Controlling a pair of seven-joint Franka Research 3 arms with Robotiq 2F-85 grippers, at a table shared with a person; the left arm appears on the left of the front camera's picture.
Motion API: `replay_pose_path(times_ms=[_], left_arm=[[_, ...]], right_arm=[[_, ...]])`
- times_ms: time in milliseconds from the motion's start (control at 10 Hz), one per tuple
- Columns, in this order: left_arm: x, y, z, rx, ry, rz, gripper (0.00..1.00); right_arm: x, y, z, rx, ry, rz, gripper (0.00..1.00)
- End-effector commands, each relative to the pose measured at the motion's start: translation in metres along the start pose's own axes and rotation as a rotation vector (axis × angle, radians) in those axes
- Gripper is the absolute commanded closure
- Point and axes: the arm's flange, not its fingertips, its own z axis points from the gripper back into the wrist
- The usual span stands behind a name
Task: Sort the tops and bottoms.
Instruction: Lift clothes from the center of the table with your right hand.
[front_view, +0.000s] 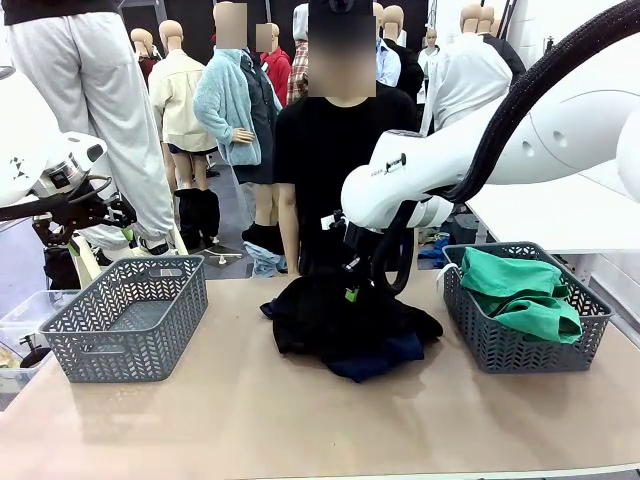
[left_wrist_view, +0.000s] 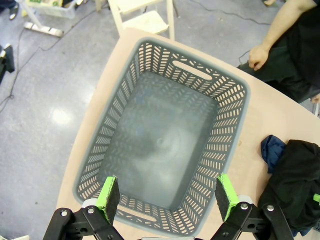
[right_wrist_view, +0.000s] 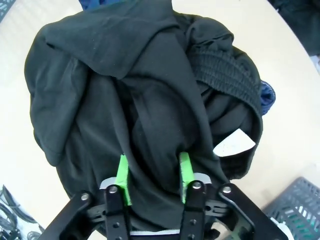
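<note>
A: Layout?
B: The table (front_view: 300, 430) carried two grey baskets. The left basket (front_view: 130, 340) was bare inside. The right basket (front_view: 500, 350) held the bottoms (front_view: 520, 295), teal-green, crumpled and heaped above the rim. The black pile (front_view: 345, 325) lay between the baskets, mid-table.

A: Jaws?
B: The left gripper (left_wrist_view: 166, 187) hung over the left basket, jaws wide, nothing in them. The right gripper (right_wrist_view: 153, 160) was down on the black pile, jaws narrow, with a ridge of black cloth between the pads (right_wrist_view: 122, 172). I couldn't tell whether that cloth was pinched firm.

A: Handling?
B: My read is that everything was soft, light and limp. Nothing was fragile and nothing looked slippery. The bottoms would sag and trail from a single pinch, so a thick bunched fold or the gathered waist would be the best hold. The pile looked like several garments tangled together, so one pinch might lift more than one. Its ribbed waistband (right_wrist_view: 225, 75) looked like the firmest spot. A navy piece (right_wrist_view: 268, 95) poked out just beside it.

A: Labels?
B: There was a white tag (right_wrist_view: 234, 143) on the pile, near the waistband, with no print I could make out. The right arm (front_view: 450, 170) had a small dark mark, too small to read.
</note>
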Motion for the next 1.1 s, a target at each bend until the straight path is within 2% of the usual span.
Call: replay_pose_path(times_ms=[0, 700, 1000], left_arm=[[0.002, 0.000, 0.002, 0.000, 0.011, 0.016, 0.00], [0.002, 0.000, 0.002, 0.000, 0.011, 0.016, 0.00], [0.002, 0.000, 0.002, 0.000, 0.011, 0.016, 0.00]], right_arm=[[0.004, 0.001, 0.000, -0.013, 0.010, -0.008, 1.00], [-0.003, 0.011, 0.031, -0.027, -0.009, 0.013, 1.00], [-0.010, 0.018, 0.110, -0.139, -0.109, 0.050, 1.00]])
